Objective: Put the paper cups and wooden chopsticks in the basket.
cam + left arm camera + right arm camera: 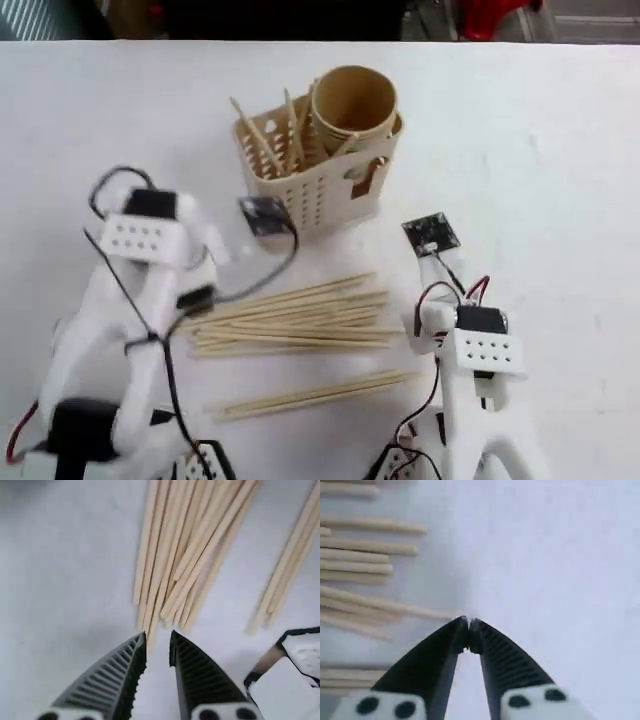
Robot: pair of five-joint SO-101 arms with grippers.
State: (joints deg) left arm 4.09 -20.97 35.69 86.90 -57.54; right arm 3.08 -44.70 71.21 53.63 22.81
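Chopsticks [290, 325] lie in a loose pile at the middle of the table [540, 150], with a thinner bundle [310, 393] nearer the front edge. Their long axis runs side to side, one end toward each arm. The left claw [157, 642] sits end-on to the pile with its jaws slightly apart and empty. The nearest stick ends are just beyond its tips, and the sticks run on in line with it. The right claw [468, 625] is closed on nothing, just beside the opposite ends. The left looks better placed; it likely needs to slide further along the sticks before closing. The cups [352, 100] already stand in the basket [320, 190] toward the far edge.
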